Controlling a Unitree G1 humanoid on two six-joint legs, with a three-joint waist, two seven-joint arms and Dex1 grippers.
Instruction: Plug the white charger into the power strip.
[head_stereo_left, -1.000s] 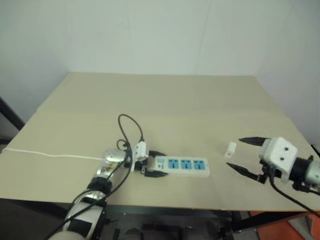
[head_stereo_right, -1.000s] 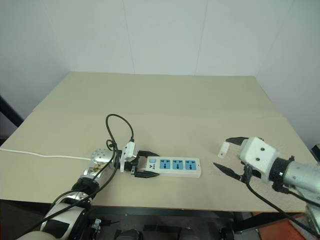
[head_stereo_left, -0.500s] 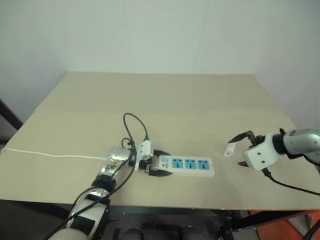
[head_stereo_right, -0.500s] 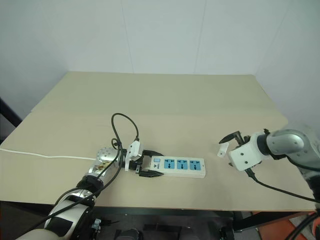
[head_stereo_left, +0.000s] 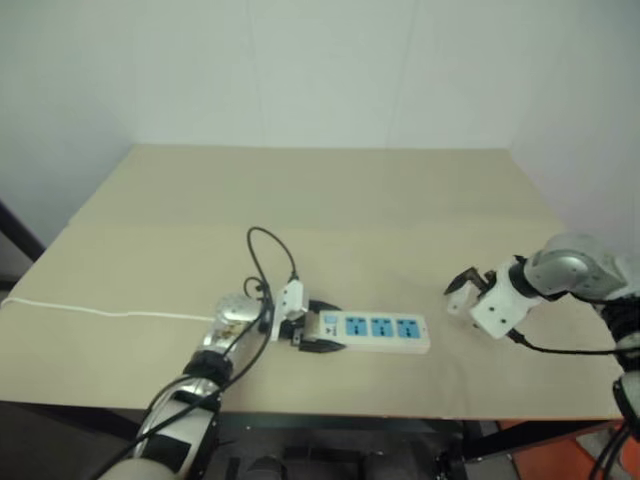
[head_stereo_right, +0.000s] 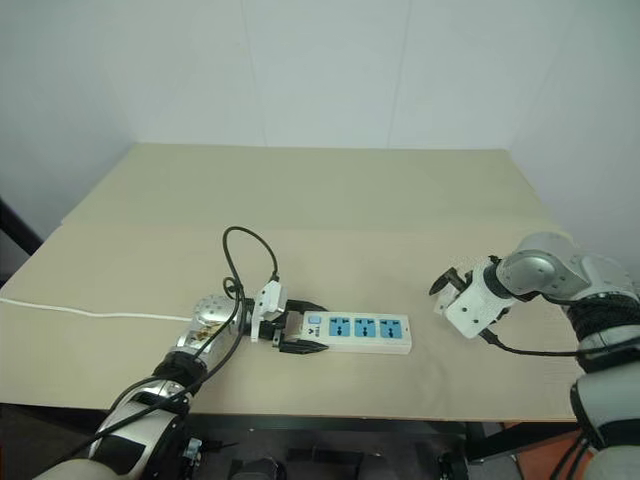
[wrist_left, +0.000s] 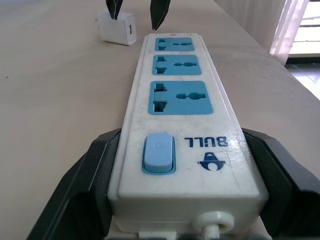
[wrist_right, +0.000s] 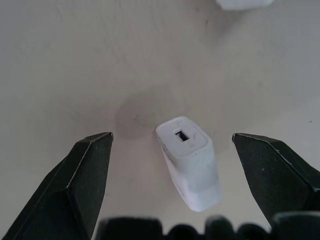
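A wide beige table (head_stereo_left: 330, 190) carries everything, its top set against a pale wall. The largest thing on it is the power strip (head_stereo_left: 378, 331), a long flat white bar lying near the front edge with three blue socket faces up; in the left wrist view the strip (wrist_left: 181, 125) runs away from the camera, a blue switch and dark printed lettering at its near end and the three sockets in a row beyond. Its thin white cord (head_stereo_left: 100, 310) runs off across the table toward the robot's left edge. The left gripper (head_stereo_left: 312, 335) is clamped on the switch end of the power strip, its black fingers (wrist_left: 85, 185) pressed against both long sides of the bar, and a black cable loops up over the wrist behind it. Just beyond the strip's far end, toward the robot's right, the right gripper (head_stereo_left: 462, 290) points steeply down at the table with its jaws spread wide. Between those black fingers (wrist_right: 82, 175) lies the white charger (wrist_right: 191, 162), a small rounded white block resting on the table with a small rectangular port in the end that faces the camera; neither finger touches it, and bare tabletop shows on each side. In the left wrist view the same charger (wrist_left: 117, 33) sits on the table just beyond the far end of the strip and slightly to one side, with two dark fingertips of the right gripper above it.
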